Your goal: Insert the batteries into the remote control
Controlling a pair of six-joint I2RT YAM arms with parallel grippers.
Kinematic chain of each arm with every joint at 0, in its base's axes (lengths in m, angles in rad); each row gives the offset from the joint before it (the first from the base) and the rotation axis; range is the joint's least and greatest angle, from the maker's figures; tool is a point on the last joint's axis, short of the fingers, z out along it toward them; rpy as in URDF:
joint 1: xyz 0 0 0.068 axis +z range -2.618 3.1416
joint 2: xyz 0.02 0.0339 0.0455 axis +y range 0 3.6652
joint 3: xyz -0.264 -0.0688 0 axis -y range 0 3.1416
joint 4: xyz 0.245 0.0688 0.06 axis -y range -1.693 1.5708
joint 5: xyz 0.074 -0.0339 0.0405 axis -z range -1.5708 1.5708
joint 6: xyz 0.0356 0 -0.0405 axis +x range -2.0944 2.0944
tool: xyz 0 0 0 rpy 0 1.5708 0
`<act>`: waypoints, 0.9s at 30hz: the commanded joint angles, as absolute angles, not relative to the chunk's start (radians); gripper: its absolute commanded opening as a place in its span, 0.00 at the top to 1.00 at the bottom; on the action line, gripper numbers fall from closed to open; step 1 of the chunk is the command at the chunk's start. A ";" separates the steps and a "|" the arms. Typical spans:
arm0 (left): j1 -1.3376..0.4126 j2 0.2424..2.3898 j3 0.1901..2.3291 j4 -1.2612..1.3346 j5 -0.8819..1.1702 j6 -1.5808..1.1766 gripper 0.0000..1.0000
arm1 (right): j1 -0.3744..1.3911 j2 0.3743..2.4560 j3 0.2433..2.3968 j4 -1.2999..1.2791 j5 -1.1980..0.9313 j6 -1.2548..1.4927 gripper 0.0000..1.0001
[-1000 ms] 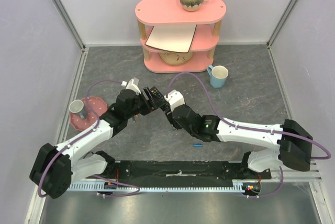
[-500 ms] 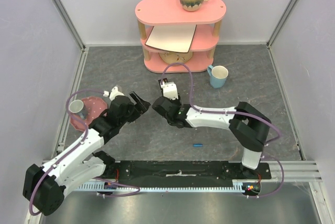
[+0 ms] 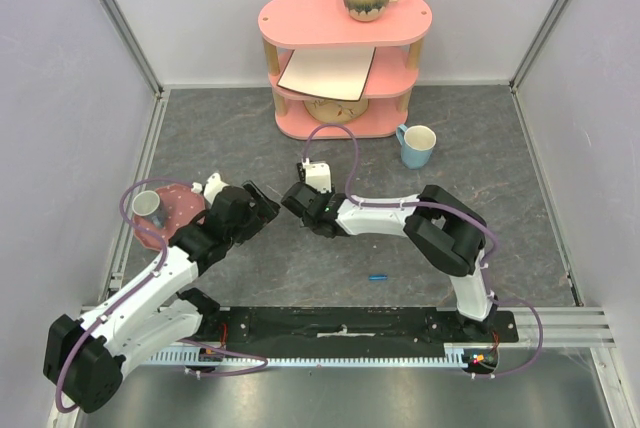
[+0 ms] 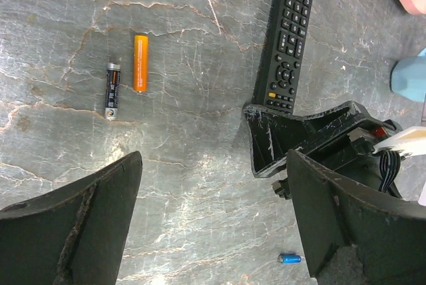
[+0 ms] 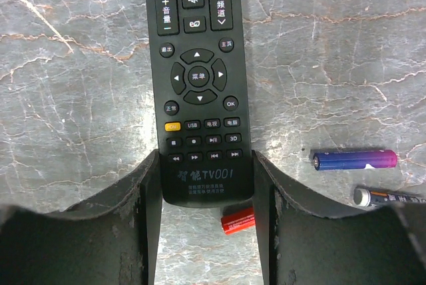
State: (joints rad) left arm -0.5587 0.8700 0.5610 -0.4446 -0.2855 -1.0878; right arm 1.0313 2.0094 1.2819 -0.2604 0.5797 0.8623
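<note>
Slim black button-faced remote control point(image 5: 198, 65): lower end boxed in on both sides by the right gripper point(image 5: 206, 158) fingers; touching or just off, cannot tell. Upper length open on both flanks. Blue-and-purple battery point(image 5: 355, 160) lies near the right-hand finger. Left gripper point(image 4: 214, 162) has its jaws wide over bare grey marbled tabletop point(image 4: 193, 185). Black-and-silver battery point(image 4: 112, 91) and orange battery point(image 4: 140, 62) lie just apart, with open surface around the pair.

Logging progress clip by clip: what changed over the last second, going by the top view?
The right gripper shifted slightly left while its elbow swung from the far right in toward the centre. Its fingers now sit against both sides of the remote. The left gripper drew back a little to the left, open and empty. The shelf, blue mug and small blue cylinder stayed put.
</note>
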 commanded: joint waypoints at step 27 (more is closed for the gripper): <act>-0.615 1.831 1.334 -0.486 -0.180 -0.784 0.11 | 0.991 1.140 0.839 -0.376 0.586 0.505 0.12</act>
State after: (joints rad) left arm -0.6029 1.7485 1.2087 -0.4042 -0.1791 -0.8276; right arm 0.9890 1.2030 0.8413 -0.3843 0.5720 0.5514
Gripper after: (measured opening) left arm 0.881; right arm 0.882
